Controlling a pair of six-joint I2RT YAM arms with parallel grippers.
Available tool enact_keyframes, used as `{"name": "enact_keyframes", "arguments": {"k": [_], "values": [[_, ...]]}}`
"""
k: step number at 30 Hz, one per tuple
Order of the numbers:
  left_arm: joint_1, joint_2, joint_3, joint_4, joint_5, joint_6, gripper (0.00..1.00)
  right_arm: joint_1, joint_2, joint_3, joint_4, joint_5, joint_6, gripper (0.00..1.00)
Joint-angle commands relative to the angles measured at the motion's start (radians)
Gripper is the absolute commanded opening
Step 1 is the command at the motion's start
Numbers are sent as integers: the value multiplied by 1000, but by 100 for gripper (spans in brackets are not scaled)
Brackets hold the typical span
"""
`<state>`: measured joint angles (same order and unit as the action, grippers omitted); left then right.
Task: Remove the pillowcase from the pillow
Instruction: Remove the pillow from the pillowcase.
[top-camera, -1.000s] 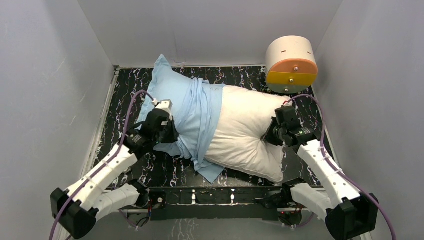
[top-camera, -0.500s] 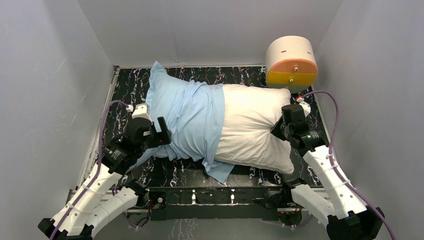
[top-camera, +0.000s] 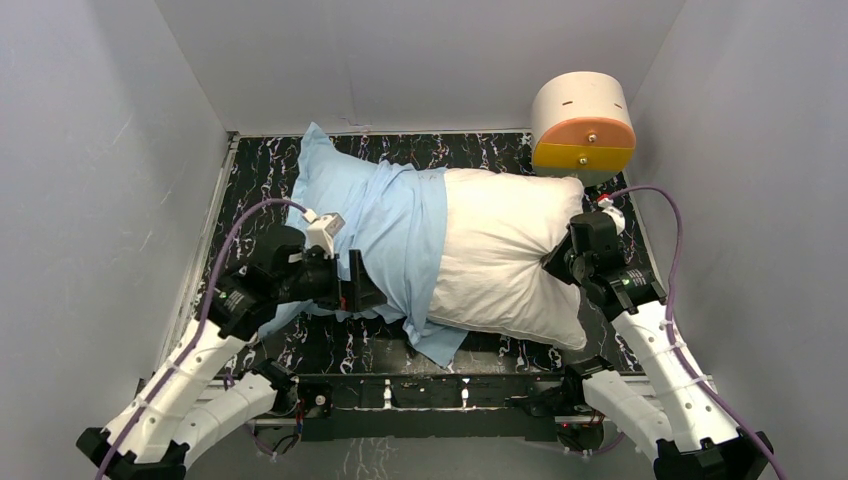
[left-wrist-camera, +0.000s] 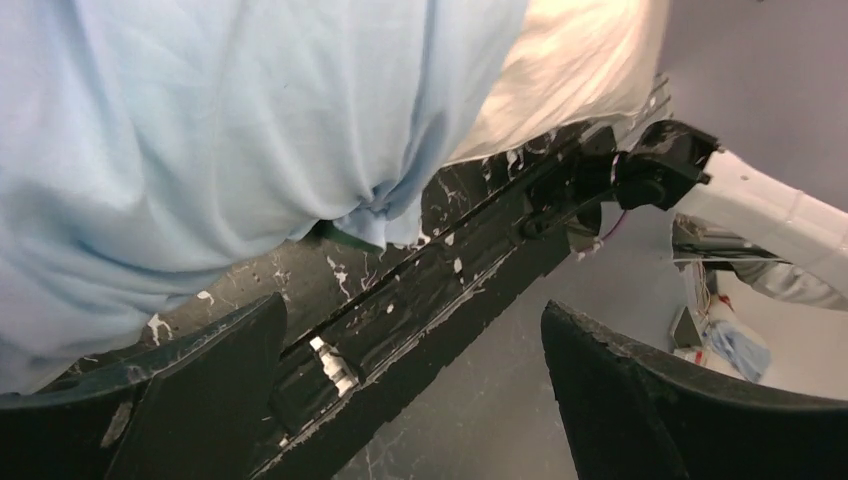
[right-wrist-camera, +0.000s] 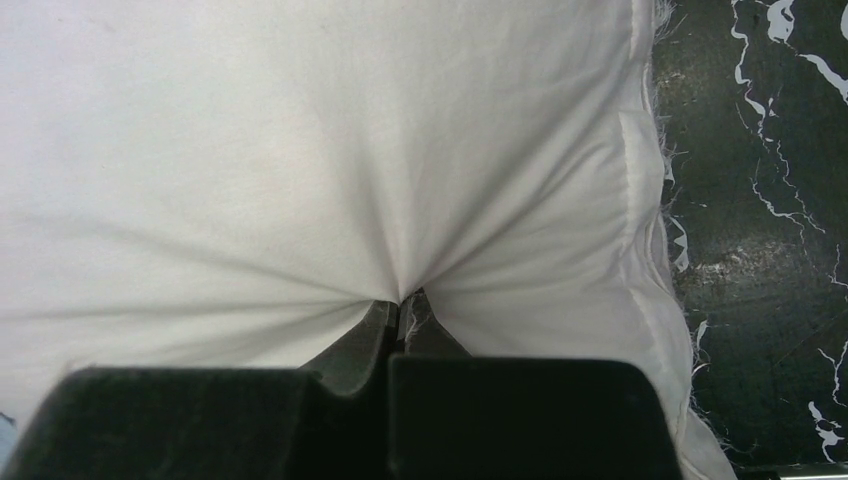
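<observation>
The white pillow (top-camera: 500, 250) lies across the black marbled table, its left half inside the light blue pillowcase (top-camera: 370, 215). My left gripper (top-camera: 364, 290) hovers open at the pillowcase's near edge, holding nothing. In the left wrist view its gripper (left-wrist-camera: 415, 335) spreads wide over the table's front rail, with the pillowcase (left-wrist-camera: 200, 130) and a strip of pillow (left-wrist-camera: 580, 60) above. My right gripper (top-camera: 555, 263) is shut on the pillow's right end. In the right wrist view this gripper (right-wrist-camera: 400, 300) pinches a pucker of the pillow's (right-wrist-camera: 300, 150) white fabric.
A round cream-and-orange drum (top-camera: 583, 125) stands at the back right corner. Grey walls enclose the table (top-camera: 260, 170) on three sides. The right arm's base (left-wrist-camera: 660, 165) shows in the left wrist view beyond the front rail (left-wrist-camera: 470, 270).
My left gripper opened, let go of the pillowcase and drew back toward the near edge and rightward. The pillow shifted and lies straighter. The right gripper stays pinched on it.
</observation>
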<state>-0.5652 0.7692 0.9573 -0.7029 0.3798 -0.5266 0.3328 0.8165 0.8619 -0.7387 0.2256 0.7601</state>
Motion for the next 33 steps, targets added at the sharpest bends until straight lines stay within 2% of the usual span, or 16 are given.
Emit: {"name": "enact_keyframes", "arguments": {"k": [1, 4, 6, 8, 10, 12, 13, 14, 16, 18, 20, 24, 26, 28, 29, 33], "values": [[1, 43, -157, 124, 110, -74, 98, -6, -10, 39, 23, -19, 34, 2], [-20, 84, -270, 304, 72, -167, 98, -6, -8, 31, 39, -33, 32, 2], [-74, 107, -348, 470, 5, -233, 98, -6, -3, 33, 42, -37, 29, 2], [-153, 130, -404, 622, -117, -289, 98, -7, 0, 35, 44, -36, 28, 3], [-224, 164, -421, 694, -310, -298, 98, -7, -1, 30, 46, -34, 30, 3], [-271, 187, -421, 697, -501, -283, 93, -7, -4, 25, 46, -29, 29, 3], [-277, 185, -426, 698, -583, -268, 86, -7, -6, 24, 43, -21, 29, 3], [-277, 178, -434, 696, -655, -255, 74, -7, -9, 21, 39, -10, 28, 3], [-277, 154, -449, 653, -781, -224, 45, -6, -12, 22, 26, 30, 13, 3], [-277, 119, -455, 580, -875, -200, 25, -6, -10, 33, -3, 90, -7, 2], [-277, 78, -458, 501, -940, -185, 0, -7, -4, 49, -27, 143, -39, 0], [-277, -31, -421, 272, -1071, -234, 0, -7, 14, 71, -50, 236, -69, 0], [-276, -81, -378, 106, -1151, -311, 0, -8, 35, 85, -76, 290, -60, 0], [-278, -133, -317, -97, -1242, -482, 0, -9, 57, 99, -96, 325, -57, 0], [-279, -163, -292, -152, -1271, -510, 0, -10, 63, 107, -99, 330, -58, 0], [-279, -259, -180, -193, -1286, -443, 0, -12, 64, 127, -89, 290, -75, 0]]}}
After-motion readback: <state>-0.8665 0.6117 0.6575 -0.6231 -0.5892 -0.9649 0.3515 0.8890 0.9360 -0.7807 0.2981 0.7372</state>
